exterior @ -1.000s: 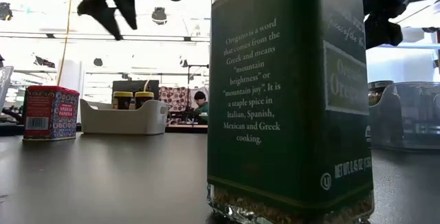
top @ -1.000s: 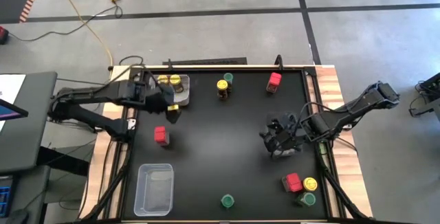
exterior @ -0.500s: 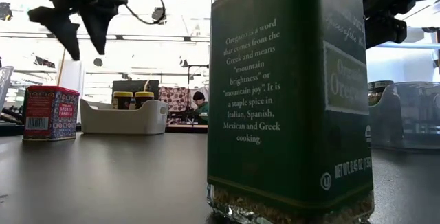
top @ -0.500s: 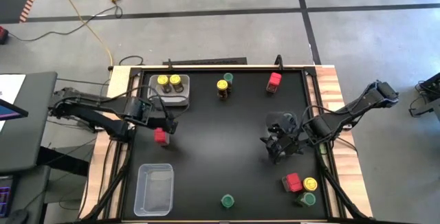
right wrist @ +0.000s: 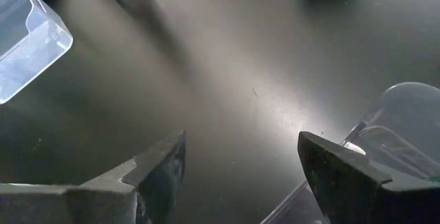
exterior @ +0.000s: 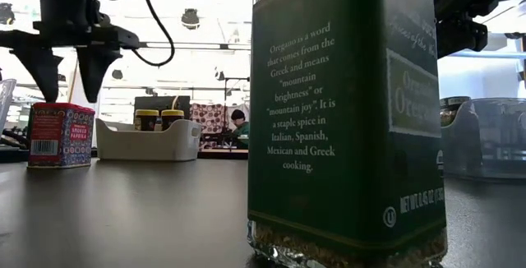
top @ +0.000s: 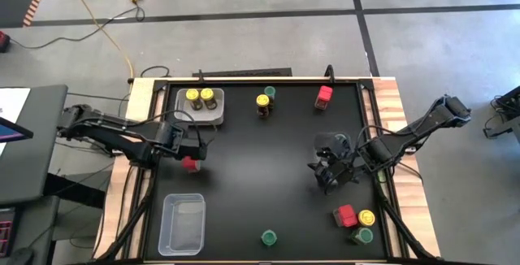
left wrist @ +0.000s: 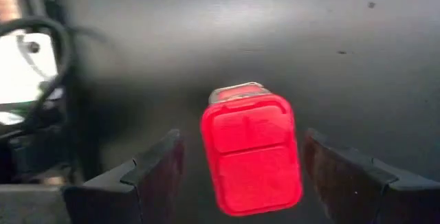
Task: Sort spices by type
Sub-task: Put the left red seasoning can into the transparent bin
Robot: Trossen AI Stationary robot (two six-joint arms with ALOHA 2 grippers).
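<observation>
A red spice tin (top: 189,164) stands upright on the black table near its left edge, its red lid (left wrist: 251,154) facing up. My left gripper (exterior: 64,75) hangs open just above it, pointing down, one finger over each side and touching nothing. My right gripper (top: 328,173) waits open over the table's right half, holding nothing. Two yellow-lidded jars (top: 199,97) stand in a grey bin (top: 218,119) at the far left. A green oregano jar (exterior: 341,112) stands at the near edge.
A yellow-lidded jar (top: 262,102), a green-lidded jar (top: 270,93) and a red tin (top: 324,96) stand along the far edge. A red, a yellow and a green one (top: 361,235) cluster at the near right. A clear bin (top: 183,224) sits near left, another (right wrist: 402,138) by my right gripper.
My left gripper has moved from the grey bin toward the table's near edge and down, rolling its wrist as it went. It now hangs over the red tin. Its fingers have stayed equally far apart.
</observation>
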